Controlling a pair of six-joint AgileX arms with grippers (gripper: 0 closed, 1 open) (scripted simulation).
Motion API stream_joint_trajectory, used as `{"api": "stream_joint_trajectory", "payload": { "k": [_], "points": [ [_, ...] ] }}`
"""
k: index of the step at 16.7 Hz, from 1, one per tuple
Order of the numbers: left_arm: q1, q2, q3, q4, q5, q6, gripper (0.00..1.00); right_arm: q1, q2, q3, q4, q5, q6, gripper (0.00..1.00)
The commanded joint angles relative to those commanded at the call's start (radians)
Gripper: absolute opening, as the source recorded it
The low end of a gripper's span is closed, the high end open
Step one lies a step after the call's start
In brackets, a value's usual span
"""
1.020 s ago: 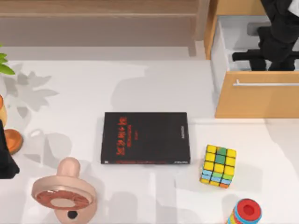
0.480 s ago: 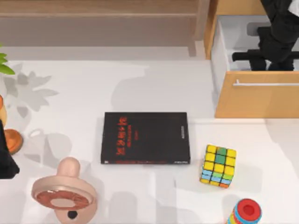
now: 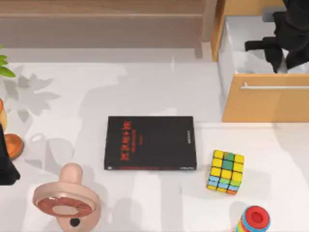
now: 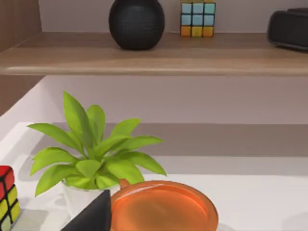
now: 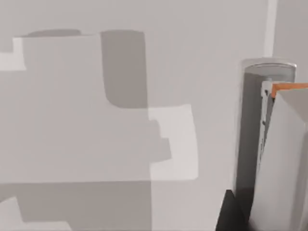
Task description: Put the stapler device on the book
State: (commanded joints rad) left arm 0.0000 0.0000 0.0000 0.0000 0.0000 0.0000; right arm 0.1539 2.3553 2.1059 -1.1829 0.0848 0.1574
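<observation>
Black book [image 3: 150,143] lay flat on the bench [image 3: 145,92], just left of the Rubik's cube [image 3: 226,171], its cover bare. Up and right of the book, the right claw [image 3: 270,53] sat inside the open drawer [image 3: 265,101], and a pale grey piece [image 3: 270,14] in its grip was probably the stapler device, unconfirmed. Neither claw's spread could be read, but the right claw already had the stapler pinched and was lifting it, so the next move is to carry it clear of the drawer to the book; the left claw [image 3: 6,164] was parked well left of the book.

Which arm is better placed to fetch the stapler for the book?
Right, probably. The right arm is already inside the open drawer, where its wrist view shows the pale stapler. The left arm sits parked at the table's left edge.
</observation>
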Motion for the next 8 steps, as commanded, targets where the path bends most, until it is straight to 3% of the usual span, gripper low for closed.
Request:
{"api": "stream_joint_trajectory", "payload": {
  "k": [8],
  "points": [
    [0.000, 0.000, 0.000, 0.000, 0.000, 0.000, 1.00, 0.148, -0.146, 0.098, -0.067, 0.085, 0.205, 0.00]
  ]
}}
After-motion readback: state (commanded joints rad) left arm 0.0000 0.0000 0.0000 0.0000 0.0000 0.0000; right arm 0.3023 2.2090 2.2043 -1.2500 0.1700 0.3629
